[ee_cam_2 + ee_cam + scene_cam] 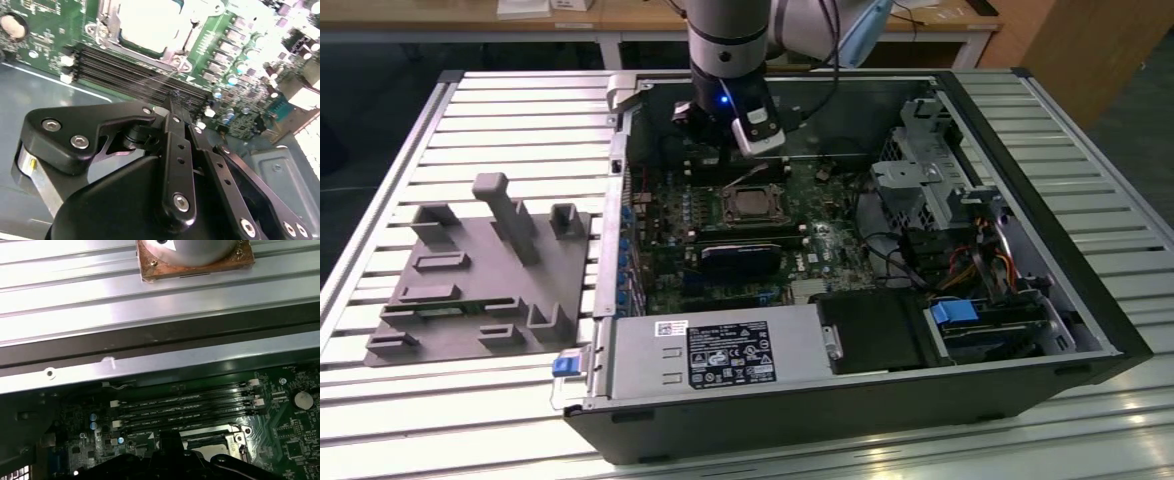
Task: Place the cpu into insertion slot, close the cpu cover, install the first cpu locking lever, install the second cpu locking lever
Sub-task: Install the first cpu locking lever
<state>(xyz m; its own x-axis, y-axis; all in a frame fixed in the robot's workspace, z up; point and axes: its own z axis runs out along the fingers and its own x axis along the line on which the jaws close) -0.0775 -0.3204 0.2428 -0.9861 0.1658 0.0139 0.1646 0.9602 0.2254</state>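
The cpu (751, 204) lies flat in the insertion slot (727, 190) in the middle of the motherboard, its silver top bright in the second wrist view (150, 22). The cpu cover (108, 20) lies flat as a silvery frame around the chip. A thin locking lever (183, 63) runs along the socket's edge beside the memory slots (135, 75). My gripper (720, 158) hangs just beyond the socket, over the memory slots. Its black fingers (176, 130) meet at the tip, shut on nothing. In the first wrist view the gripper (170, 447) sits beside the socket's corner (235, 437).
The open computer case (1107, 330) lies on a slatted aluminium table (507, 110). A grey moulded fixture (480, 270) stands at the exterior view's left. A power supply (720, 355), a blue-tabbed drive (961, 312) and cables (961, 265) fill the case's near and right parts.
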